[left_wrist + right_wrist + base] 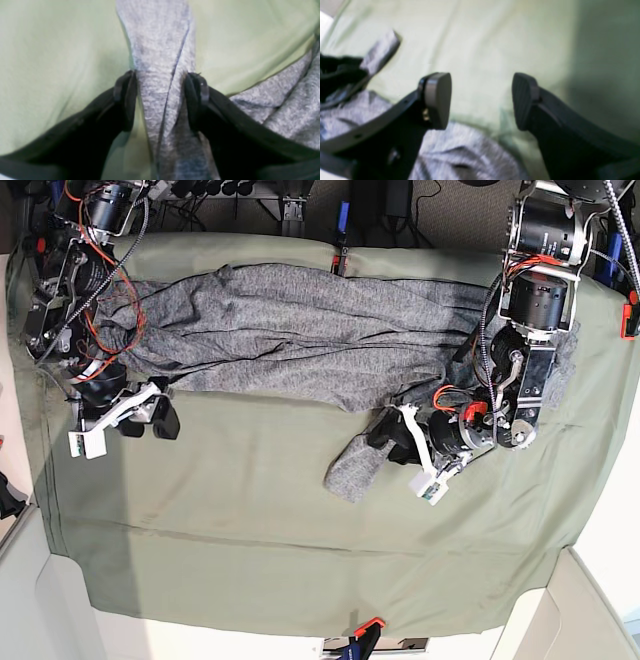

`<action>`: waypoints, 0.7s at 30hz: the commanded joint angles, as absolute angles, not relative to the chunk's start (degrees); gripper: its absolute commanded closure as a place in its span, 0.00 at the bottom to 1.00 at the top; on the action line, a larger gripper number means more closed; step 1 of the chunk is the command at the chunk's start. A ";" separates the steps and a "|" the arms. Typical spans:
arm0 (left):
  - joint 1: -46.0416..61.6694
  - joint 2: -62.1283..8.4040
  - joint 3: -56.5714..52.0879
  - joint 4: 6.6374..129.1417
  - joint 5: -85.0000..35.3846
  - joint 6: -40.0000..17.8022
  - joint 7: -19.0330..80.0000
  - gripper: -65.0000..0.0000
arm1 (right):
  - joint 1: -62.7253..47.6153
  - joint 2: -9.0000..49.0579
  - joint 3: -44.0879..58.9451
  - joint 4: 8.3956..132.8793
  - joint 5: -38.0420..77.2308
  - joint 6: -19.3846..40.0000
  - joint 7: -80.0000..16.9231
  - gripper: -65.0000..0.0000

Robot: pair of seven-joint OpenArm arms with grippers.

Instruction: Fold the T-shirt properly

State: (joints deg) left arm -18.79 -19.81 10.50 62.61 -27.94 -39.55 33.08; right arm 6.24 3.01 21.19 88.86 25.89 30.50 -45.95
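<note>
My left tool [161, 100] stands part open around a sleeve of the T-shirt [290, 330], which lies spread across the far part of the green-sheeted table [250, 530]; my right tool [481, 101] hangs spread, holding nothing, by the shirt's edge

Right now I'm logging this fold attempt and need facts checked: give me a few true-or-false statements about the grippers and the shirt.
1. The left gripper is part open around a sleeve of the T-shirt. True.
2. The right gripper grips grey fabric. False: its jaws stand apart with nothing between them.
3. The T-shirt lies on an olive-green cloth sheet. True.
4. The T-shirt is already folded into a neat square. False: it lies stretched long across the sheet, bunched.
5. The sleeve at the left gripper points toward the sheet's near edge in the base view. True.
</note>
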 commanded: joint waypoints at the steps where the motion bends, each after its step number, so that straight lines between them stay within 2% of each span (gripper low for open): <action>1: -20.49 -19.64 10.17 63.24 -28.10 -40.00 31.46 0.48 | 7.07 4.01 21.32 89.89 27.29 31.07 -44.18 0.42; 4: -20.49 -18.17 10.17 63.24 -27.05 -40.00 31.46 0.49 | 5.91 4.78 21.32 89.89 27.53 31.07 -43.00 0.42; 5: -20.49 -17.87 10.17 63.24 -26.92 -40.00 31.46 0.52 | 5.82 4.78 21.32 89.89 27.46 31.07 -43.05 0.42; 6: -20.49 -17.56 10.17 63.24 -26.94 -40.00 31.44 0.59 | 5.85 4.73 21.32 89.89 27.51 31.07 -43.07 0.42; 10: -20.53 -17.19 10.17 63.26 -26.89 -40.00 30.55 1.00 | 5.89 4.71 21.32 89.89 29.91 31.07 -43.05 0.42; 16: -22.04 -20.58 9.58 67.05 -26.28 -40.00 26.92 1.00 | 5.96 4.75 21.32 89.89 29.58 31.09 -43.09 0.42; 21: -18.79 -28.12 9.39 78.70 -31.88 -40.00 32.69 1.00 | 5.52 4.73 21.32 89.89 29.36 31.09 -43.05 0.42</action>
